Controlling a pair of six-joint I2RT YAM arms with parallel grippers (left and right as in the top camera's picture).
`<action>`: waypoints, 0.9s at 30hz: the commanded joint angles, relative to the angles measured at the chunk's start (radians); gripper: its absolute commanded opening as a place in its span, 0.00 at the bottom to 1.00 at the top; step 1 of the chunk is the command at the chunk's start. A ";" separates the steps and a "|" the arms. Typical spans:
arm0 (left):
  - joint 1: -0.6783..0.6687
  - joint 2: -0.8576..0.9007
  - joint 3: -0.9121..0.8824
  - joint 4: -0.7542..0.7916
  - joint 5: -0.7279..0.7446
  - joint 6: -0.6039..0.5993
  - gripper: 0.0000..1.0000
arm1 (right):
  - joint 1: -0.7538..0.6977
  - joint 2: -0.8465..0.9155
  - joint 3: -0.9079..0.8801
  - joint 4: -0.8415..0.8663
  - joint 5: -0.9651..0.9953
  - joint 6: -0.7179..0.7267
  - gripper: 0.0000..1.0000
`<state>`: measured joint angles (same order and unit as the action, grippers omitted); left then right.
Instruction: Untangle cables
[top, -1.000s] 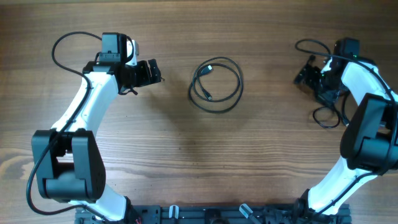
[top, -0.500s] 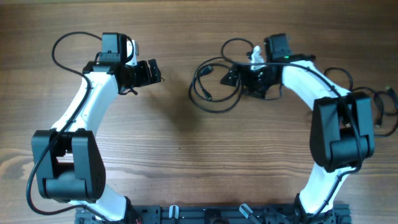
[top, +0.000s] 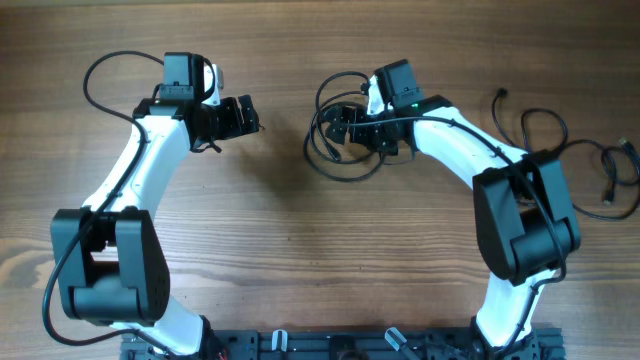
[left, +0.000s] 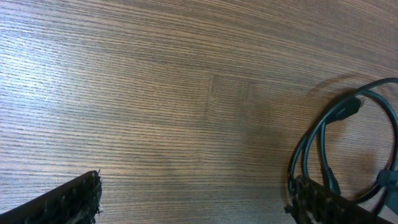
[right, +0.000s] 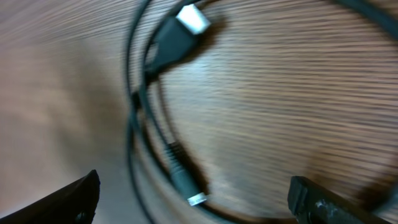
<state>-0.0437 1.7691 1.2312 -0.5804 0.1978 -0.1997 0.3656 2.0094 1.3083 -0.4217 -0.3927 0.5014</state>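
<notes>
Thin glossy black coiled cable (top: 315, 155) sits in a loose ring on the grainy wood table (top: 300, 260), silver-tipped plug (right: 193, 18) pointing inward; right gripper (top: 343, 122) hangs over the ring, jaws spread wide, plugs between them, gripping nothing; left gripper (top: 252, 117) also gaping and empty, coil just beyond its tips; loose cables (top: 610, 185) far right.
</notes>
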 joint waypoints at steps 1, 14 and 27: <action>0.000 0.013 -0.010 0.003 -0.008 0.005 1.00 | -0.021 0.016 -0.008 -0.034 0.190 0.034 1.00; 0.000 0.013 -0.010 0.003 -0.008 0.004 1.00 | -0.264 0.016 -0.008 -0.284 0.344 -0.008 1.00; 0.000 0.013 -0.010 0.003 -0.009 0.005 1.00 | -0.286 0.016 -0.008 -0.232 0.340 -0.002 1.00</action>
<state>-0.0437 1.7691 1.2312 -0.5804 0.1978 -0.1997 0.0826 2.0006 1.3178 -0.6937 -0.0772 0.5041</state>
